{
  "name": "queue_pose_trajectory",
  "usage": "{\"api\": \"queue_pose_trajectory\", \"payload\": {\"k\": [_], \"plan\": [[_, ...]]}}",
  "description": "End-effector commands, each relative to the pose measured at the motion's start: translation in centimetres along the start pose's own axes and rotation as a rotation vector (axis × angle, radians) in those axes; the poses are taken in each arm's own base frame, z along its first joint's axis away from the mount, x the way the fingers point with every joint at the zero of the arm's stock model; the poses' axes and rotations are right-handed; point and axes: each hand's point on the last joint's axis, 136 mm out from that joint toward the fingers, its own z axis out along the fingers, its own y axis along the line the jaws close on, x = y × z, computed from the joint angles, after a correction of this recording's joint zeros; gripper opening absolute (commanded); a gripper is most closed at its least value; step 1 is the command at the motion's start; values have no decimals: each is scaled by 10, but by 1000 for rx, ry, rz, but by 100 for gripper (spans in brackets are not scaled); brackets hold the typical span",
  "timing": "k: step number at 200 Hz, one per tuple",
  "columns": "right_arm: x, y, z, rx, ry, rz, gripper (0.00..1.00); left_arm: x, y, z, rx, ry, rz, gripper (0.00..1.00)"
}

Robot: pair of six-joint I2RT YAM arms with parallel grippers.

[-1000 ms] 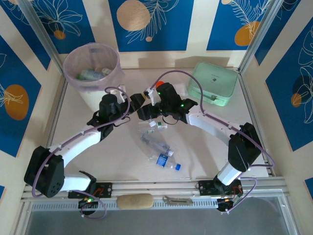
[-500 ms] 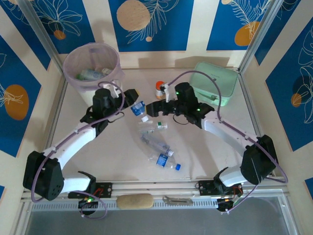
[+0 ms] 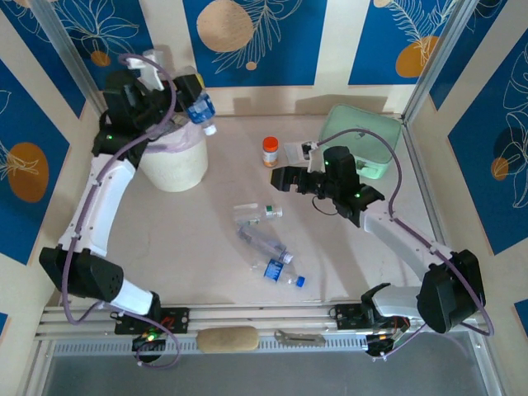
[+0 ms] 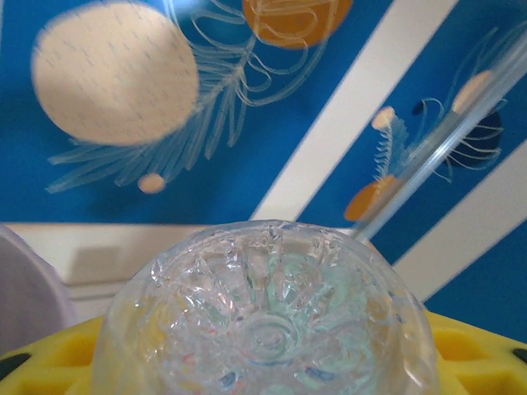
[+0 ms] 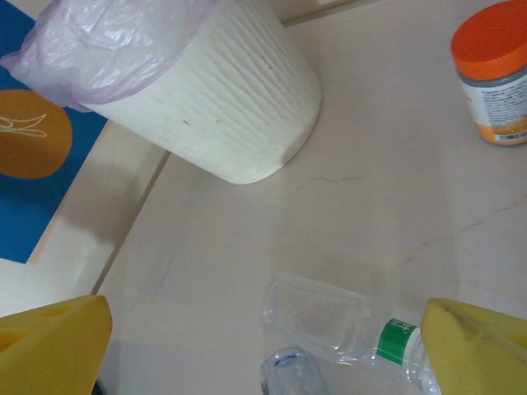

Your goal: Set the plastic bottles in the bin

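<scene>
Top external first: left gripper raised high at the far-left corner, jaws narrow and clamped on a blue-labelled bottle. Bottle held over the right-hand edge of the bin, cap end pointing out past the rim. Not squarely above the mouth, as far as can be judged. Left wrist: ribbed clear base of that bottle seated between the yellow pads. At the left edge, a sliver of what looks like the pink liner.

Step in hand, by judgement: the drop. Bring the wrist further in over the opening before letting go; otherwise risk of a bounce off the rim onto the table. Open fully, then lift clear without snagging the liner.

Right gripper: jaws spread wide, nothing held, hovering above the table near the orange-capped jar. Right wrist: crushed clear bottle with green label lying between the spread fingertips, a second bottle just beside it. Likely next pick; leave the jar alone. Loose bottles mid-table, well apart from the bin.
</scene>
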Motion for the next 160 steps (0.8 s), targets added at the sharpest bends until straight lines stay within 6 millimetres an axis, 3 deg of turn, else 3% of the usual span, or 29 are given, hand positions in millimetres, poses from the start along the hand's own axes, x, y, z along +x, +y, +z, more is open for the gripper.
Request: {"api": "queue_pose_trajectory", "payload": {"k": [1, 39, 68, 107, 134, 160], "plan": [[-5, 0, -10, 12, -37, 10, 97, -12, 33, -5, -85, 22, 56, 53], [-5, -4, -18, 36, -54, 13, 97, -50, 85, -22, -200, -81, 15, 50], [-4, -6, -21, 42, -62, 19, 97, -61, 127, -30, -273, -147, -62, 49], [-2, -4, -23, 39, -58, 28, 97, -42, 169, -22, -316, -162, -180, 48], [-1, -6, -27, 47, -65, 33, 97, -19, 185, -12, -312, -127, -244, 49], [-1, -7, -30, 53, -72, 35, 97, -4, 188, -3, -288, -91, -282, 50]]}}
